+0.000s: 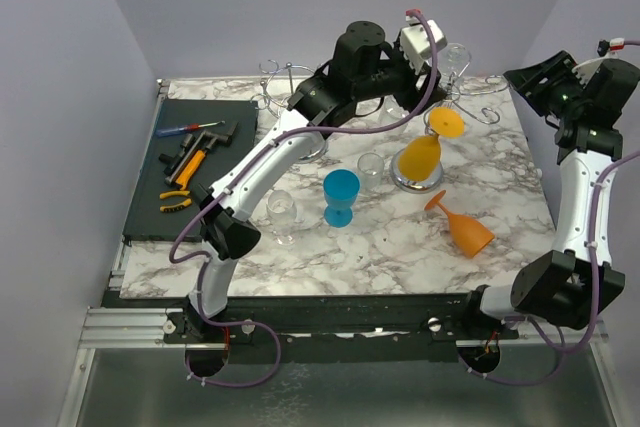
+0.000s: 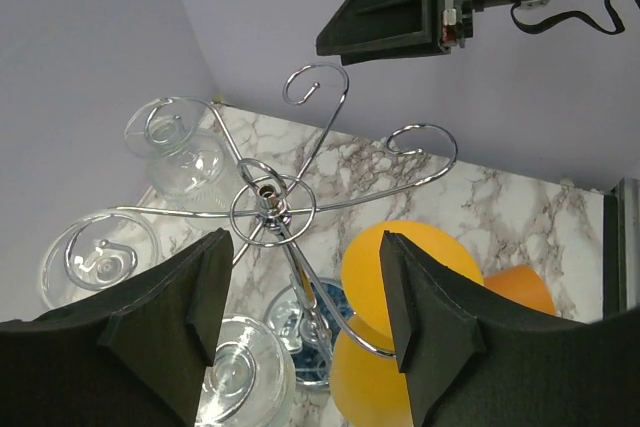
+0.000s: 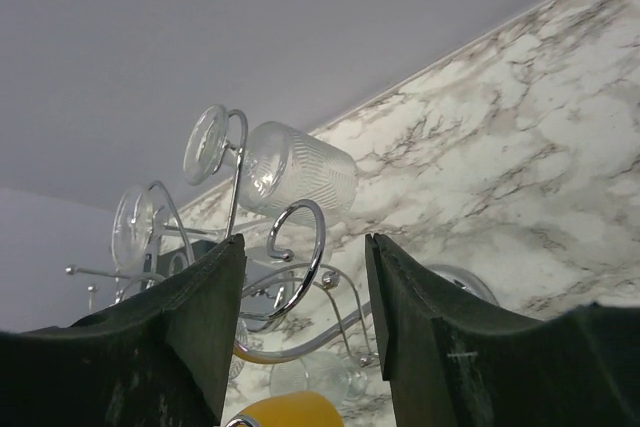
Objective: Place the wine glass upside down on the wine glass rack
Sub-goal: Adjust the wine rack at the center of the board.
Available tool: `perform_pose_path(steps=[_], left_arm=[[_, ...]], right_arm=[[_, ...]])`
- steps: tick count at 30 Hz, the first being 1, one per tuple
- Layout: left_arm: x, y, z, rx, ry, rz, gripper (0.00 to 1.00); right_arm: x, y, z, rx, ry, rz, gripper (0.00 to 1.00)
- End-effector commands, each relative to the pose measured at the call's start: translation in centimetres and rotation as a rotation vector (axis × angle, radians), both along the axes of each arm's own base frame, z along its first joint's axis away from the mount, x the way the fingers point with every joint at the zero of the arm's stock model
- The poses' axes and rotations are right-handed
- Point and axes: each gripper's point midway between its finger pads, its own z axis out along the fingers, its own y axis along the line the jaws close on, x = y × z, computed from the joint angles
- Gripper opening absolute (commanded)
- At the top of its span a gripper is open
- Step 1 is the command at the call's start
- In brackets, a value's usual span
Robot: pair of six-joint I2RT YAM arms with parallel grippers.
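Hooks of the rack (image 2: 268,202) fan out ahead of the left tool (image 2: 305,247) in the left wrist view. Its jaws stand wide apart with nothing between them. The hung clear glasses (image 2: 175,147) sit bowl-down to its left, and a hung orange glass (image 2: 410,267) sits to its right.

In the right wrist view the right tool (image 3: 303,247) is likewise spread and empty, aimed at the rack from the side. A ribbed clear glass (image 3: 300,179) hangs from a hook just beyond its tips.

The top view shows what is not yet hung. An orange wine glass (image 1: 465,229) lies on its side on the desk (image 1: 510,167), well below both tools and back toward the arm bases. Its long axis runs diagonally, with the foot toward the rack's base and the bowl mouth toward the right arm's base. It looks nearer the right arm.

A blue glass (image 1: 340,195) and two upright clear glasses (image 1: 281,209) stand below and behind the left tool, closer to that arm. I cannot tell which of these the task means. If it is the orange one, the right tool would probably have to drop and meet the stem crosswise.
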Motion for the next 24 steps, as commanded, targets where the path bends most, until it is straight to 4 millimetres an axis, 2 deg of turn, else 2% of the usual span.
perform_pose_path(steps=[1, 7, 15, 18, 24], left_arm=[[0.8, -1.0, 1.6, -0.069, -0.025, 0.013, 0.67], [1.2, -2.4, 1.0, -0.09, -0.033, -0.004, 0.67], [1.8, -4.6, 0.5, -0.143, -0.004, -0.003, 0.69], [1.8, -5.1, 0.7, -0.155, -0.028, -0.007, 0.69], [2.6, -5.6, -0.2, -0.152, -0.029, 0.017, 0.64]], right_arm=[[0.7, 1.4, 0.7, 0.088, -0.067, 0.111, 0.55], [1.2, 1.6, -0.4, 0.12, -0.046, 0.135, 0.46], [1.2, 1.7, -0.8, 0.123, -0.045, 0.14, 0.36], [1.3, 1.6, -1.1, 0.123, -0.044, 0.132, 0.27], [1.0, 1.2, -1.7, 0.113, -0.052, 0.094, 0.11]])
